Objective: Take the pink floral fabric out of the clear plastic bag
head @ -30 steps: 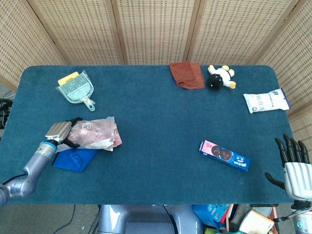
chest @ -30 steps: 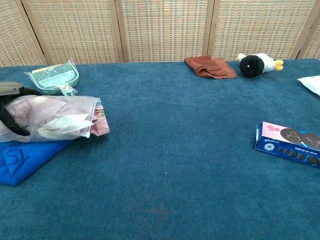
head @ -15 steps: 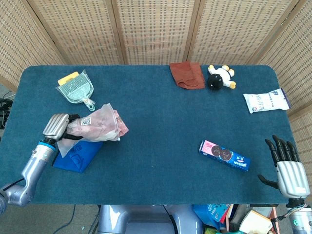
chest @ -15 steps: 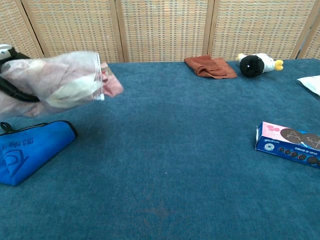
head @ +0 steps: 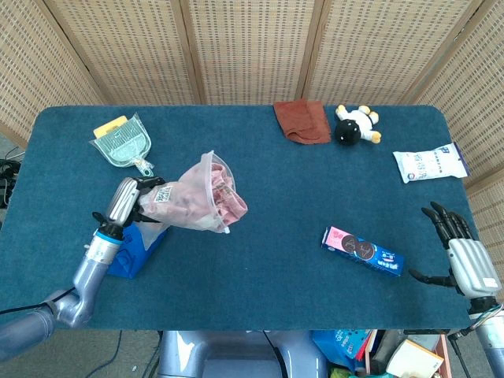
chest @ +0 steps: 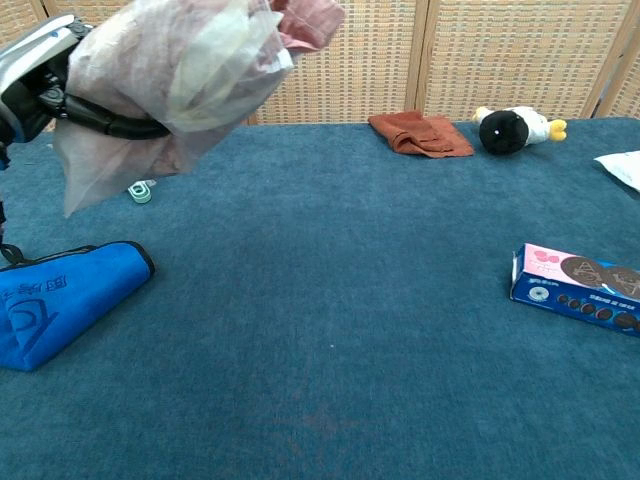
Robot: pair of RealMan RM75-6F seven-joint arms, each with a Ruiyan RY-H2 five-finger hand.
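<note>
Left hand: the left hand [head: 126, 201] grips the closed end of the bag [head: 189, 201], holding it clear of the table [head: 260, 205]; its fingers wrap the plastic, seen dark against it in the chest view.
Bag: it juts out from the left hand toward the middle of the table, mouth at the far end from the fingers and tilted a little upward.
Fabric: the fabric [head: 228, 201] is mostly inside the bag; a bunched end pokes out of the mouth, well apart from either hand's fingers.
Right hand: the right hand [head: 461, 256] hovers at the table's near right edge, fingers spread and holding nothing — far from the bag.
Step in hand: bringing the bag up for the other hand to reach, by my reading.
Doing it well: keep the grip on plastic only, not pinching fabric through it; turn the mouth toward the right hand; take the exposed end and pull along the bag's length — a sideways tug may snag on the rim.
Nearby: a pouch [head: 130, 248] lies under the left hand; a biscuit box [head: 362, 250] lies between the hands.
</note>
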